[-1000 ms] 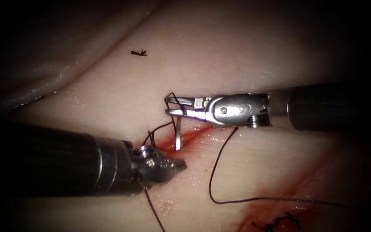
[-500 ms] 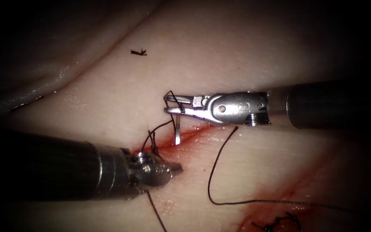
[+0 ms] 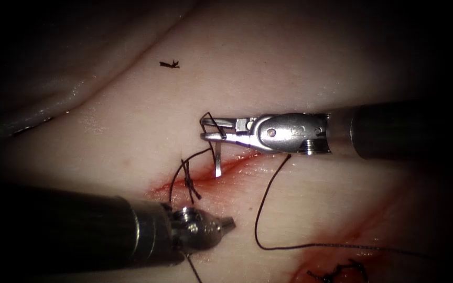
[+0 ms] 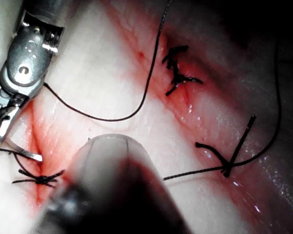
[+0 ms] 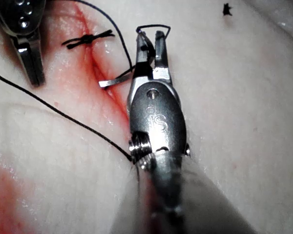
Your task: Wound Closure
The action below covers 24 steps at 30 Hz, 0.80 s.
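Observation:
My right tool (image 3: 205, 129) comes in from the right above the cut (image 3: 237, 163) and is open at the curved needle (image 3: 218, 160) near one end. The needle hangs down from the jaws, its free end over the red line of the cut; I cannot tell if it touches the tissue. A loop of thread (image 3: 209, 119) lies around the jaw tips. A knotted stitch (image 3: 189, 181) crosses the cut left of the needle. My left tool (image 3: 230, 223) lies below the cut, shut, with nothing seen in its jaws. The needle (image 4: 28, 152) and the stitch (image 5: 88, 38) also show in the wrist views.
A long dark thread (image 3: 258, 230) runs from under the right tool down and off to the right. Another knotted stitch (image 3: 336, 272) sits in a red patch at lower right. A short thread scrap (image 3: 169, 64) lies on the tissue at the back.
My left tool has moved down and slightly right, away from the cut, uncovering the knotted stitch. The right tool and needle have barely moved.

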Available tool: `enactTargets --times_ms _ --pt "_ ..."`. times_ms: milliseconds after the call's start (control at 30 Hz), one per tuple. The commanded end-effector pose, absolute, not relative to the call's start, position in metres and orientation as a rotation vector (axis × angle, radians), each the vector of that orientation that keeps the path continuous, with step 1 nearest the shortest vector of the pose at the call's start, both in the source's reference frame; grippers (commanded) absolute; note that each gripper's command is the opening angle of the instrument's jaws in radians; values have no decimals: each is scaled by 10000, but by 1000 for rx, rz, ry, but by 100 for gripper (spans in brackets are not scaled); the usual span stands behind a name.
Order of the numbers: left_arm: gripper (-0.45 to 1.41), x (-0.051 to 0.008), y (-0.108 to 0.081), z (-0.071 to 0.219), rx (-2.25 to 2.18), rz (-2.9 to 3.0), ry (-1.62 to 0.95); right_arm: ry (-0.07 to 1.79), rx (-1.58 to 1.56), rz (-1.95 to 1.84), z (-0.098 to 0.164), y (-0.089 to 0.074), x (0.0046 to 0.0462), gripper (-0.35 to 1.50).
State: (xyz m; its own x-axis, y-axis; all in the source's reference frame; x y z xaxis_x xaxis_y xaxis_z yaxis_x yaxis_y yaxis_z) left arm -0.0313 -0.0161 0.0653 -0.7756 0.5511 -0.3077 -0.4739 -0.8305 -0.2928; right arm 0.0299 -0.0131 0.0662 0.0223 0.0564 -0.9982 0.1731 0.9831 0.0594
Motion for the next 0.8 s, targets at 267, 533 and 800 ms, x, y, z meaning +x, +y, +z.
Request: enactTargets --times_ms 267,533,800 --pt "-27 -310 -167 672 -530 2533 -261 1529 217 -101 664 -134 308 -35" --pt "-28 -310 -170 689 -516 2554 -261 1520 271 -40 658 -130 310 -35" --pt "-28 -306 -171 690 -516 2559 -263 1515 293 -16 652 -130 311 -35"
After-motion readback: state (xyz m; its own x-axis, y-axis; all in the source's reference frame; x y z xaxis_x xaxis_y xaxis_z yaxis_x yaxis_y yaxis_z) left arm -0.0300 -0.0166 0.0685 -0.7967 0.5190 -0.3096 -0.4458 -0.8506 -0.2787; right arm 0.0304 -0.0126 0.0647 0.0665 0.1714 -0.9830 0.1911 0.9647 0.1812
